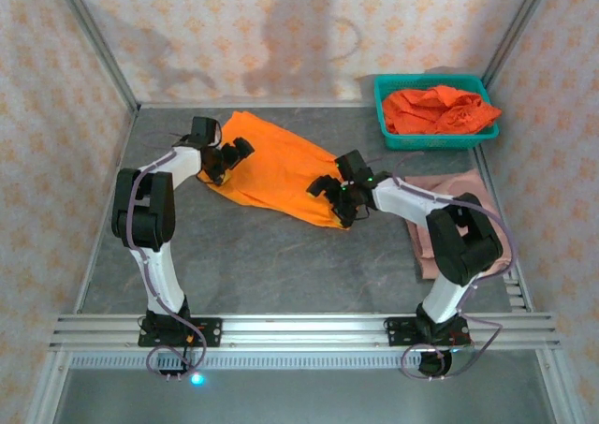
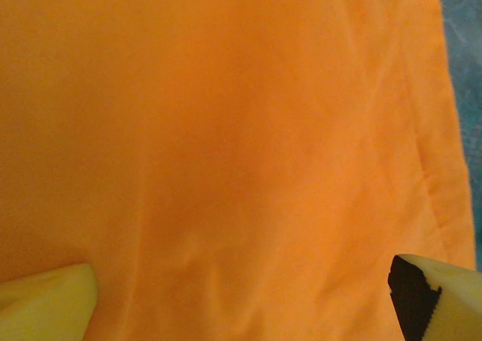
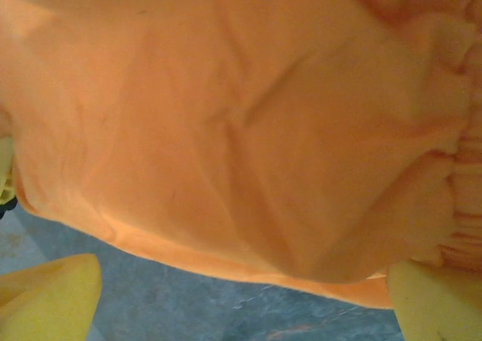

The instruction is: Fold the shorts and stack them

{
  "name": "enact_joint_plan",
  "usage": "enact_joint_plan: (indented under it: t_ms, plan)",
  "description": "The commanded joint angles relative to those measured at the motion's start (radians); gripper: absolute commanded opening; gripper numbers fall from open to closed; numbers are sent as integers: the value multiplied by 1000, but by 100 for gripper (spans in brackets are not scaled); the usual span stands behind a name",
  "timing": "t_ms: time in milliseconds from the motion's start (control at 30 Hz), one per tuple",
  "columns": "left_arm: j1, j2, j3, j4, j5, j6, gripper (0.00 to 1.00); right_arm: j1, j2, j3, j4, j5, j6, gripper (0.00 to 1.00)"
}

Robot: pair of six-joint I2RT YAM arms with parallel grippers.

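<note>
Both arms' fingers (image 2: pixel 45 303) gape wide over orange shorts (image 1: pixel 281 167).

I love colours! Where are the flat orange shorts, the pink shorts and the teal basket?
flat bright orange cloth shorts (image 1: pixel 276 169): top view, middle of the fabric.
dusty pink cloth shorts (image 1: pixel 454 182): top view, far edge.
teal plastic basket (image 1: pixel 430 142): top view, near wall.

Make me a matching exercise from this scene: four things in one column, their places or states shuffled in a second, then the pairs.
1. spread orange shorts
2. pink shorts
3. teal basket
4. left gripper

A. far right corner, holding crumpled orange shorts
B. over the spread shorts' left end, jaws open
C. flat, right side of the table
D. flat, middle of the table

Pairs: 1-D, 2-C, 3-A, 4-B.
</note>
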Motion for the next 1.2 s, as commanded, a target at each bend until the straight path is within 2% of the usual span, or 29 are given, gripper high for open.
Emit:
enact_joint_plan:
  t_ms: [0, 300, 500, 667, 867, 1000, 1167]
  plan:
    - [7, -40, -53, 20, -58, 37, 100, -44, 20, -34, -41, 4, -57, 97]
    - [37, -137, -246, 69, -99, 58, 100, -123, 29, -56, -124, -46, -186, 98]
    - [49, -233, -438, 113, -107, 50, 100, -174, 20, -40, -201, -88, -304, 99]
    - [70, -422, -564, 133, -55, 18, 100, -178, -5, 36, -276, -142, -401, 99]
    - [86, -680, -465, -17, -35, 32, 100, -178, -102, 214, -383, -166, -505, 100]
    - [100, -706, -388, -67, 3, 23, 100, -174, -103, 348, -375, -185, -477, 99]
    - [120, -669, -415, -22, 31, 2, 100, -173, -7, 489, -417, -169, -486, 99]
